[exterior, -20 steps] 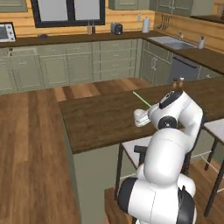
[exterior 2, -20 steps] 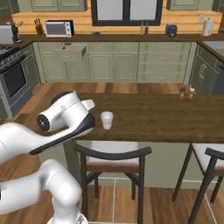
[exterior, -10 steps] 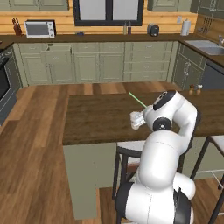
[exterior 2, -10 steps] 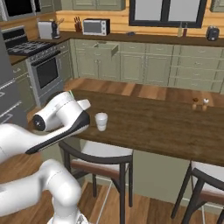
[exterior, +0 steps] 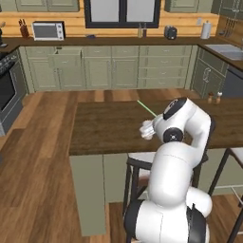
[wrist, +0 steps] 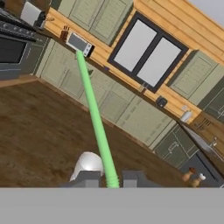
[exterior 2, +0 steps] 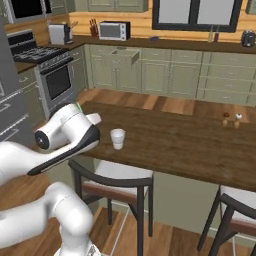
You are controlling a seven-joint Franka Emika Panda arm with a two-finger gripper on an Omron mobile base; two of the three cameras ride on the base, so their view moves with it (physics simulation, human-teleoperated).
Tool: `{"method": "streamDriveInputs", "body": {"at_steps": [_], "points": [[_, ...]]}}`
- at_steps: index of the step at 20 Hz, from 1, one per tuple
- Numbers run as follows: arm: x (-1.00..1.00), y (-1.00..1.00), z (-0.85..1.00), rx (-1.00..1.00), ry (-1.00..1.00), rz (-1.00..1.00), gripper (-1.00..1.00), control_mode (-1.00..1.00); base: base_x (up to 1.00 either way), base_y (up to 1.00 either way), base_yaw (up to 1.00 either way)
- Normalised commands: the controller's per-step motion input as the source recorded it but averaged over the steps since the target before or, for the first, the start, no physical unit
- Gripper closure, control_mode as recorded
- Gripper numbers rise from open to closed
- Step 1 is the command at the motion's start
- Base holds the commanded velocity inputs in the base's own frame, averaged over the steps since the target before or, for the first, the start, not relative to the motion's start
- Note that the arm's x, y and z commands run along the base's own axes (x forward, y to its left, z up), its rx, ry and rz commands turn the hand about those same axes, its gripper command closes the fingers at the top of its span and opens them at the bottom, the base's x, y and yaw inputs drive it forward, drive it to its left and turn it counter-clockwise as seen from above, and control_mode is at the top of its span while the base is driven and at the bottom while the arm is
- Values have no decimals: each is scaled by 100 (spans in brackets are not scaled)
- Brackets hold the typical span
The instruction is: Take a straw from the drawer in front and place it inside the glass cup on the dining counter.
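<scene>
Pincer (wrist: 110, 178) clenched on the light green straw (wrist: 94, 117), which rises slanted from between its dark tips. Just beside the straw's gripped end stands the glass cup (exterior 2: 117, 138), upright on the dark wood table (exterior 2: 195, 145) near its front edge. Two small shakers (exterior 2: 231, 119) sit on the table well apart from the cup.
</scene>
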Motion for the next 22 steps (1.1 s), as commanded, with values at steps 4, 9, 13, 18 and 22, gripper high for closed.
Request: {"method": "streamDriveInputs", "body": {"at_steps": [4, 9, 13, 18, 22], "points": [[71, -28, 4, 4, 29, 17, 100, -100, 25, -10, 6], [73, -22, 62, -4, 50, 11, 100, -100, 0, 0, 0], [45, -3, 99, -11, 52, 2, 100, -100, 0, 0, 0], [24, 0, 90, -22, 44, 0, 100, -100, 0, 0, 0], [24, 0, 62, -30, 42, 3, 100, -100, 0, 0, 0]]}}
